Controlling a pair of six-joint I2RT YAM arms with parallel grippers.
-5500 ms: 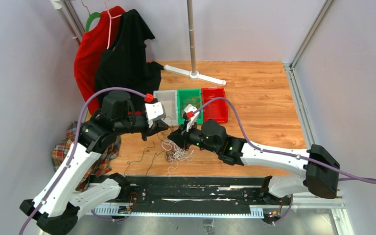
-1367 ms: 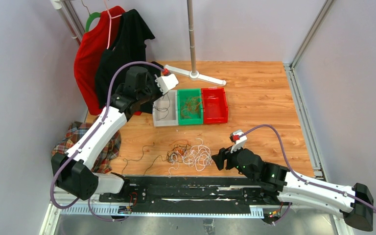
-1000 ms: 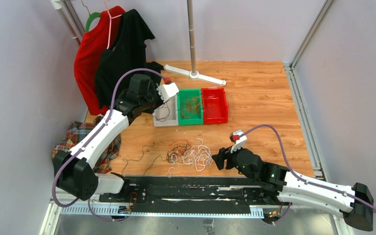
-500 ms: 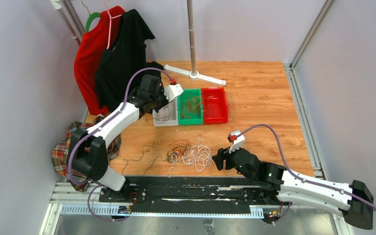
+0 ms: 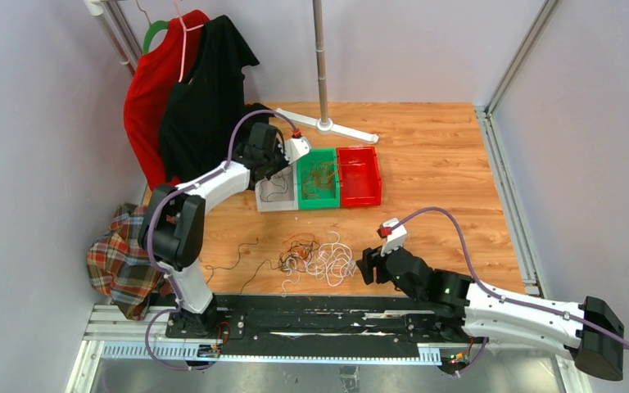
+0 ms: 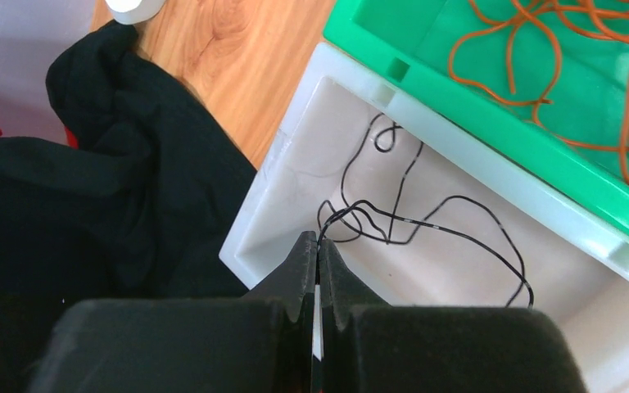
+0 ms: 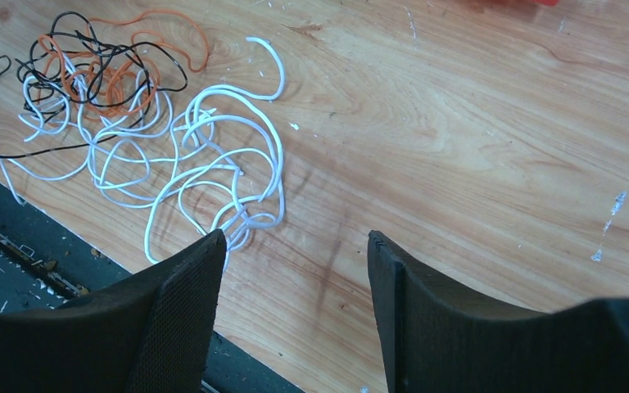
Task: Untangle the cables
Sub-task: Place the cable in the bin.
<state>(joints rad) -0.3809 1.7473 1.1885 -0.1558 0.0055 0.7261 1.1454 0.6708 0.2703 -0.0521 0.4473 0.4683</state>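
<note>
Cable (image 6: 426,223) in left end effector (image 6: 319,246)

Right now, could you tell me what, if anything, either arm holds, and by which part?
The left jaws seem shut on a bend of the black cable in the white bin; the right jaws are open, empty.

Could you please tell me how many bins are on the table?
3 in a row: white bin at the left end, green bin in the middle, red bin at the right end.
</note>
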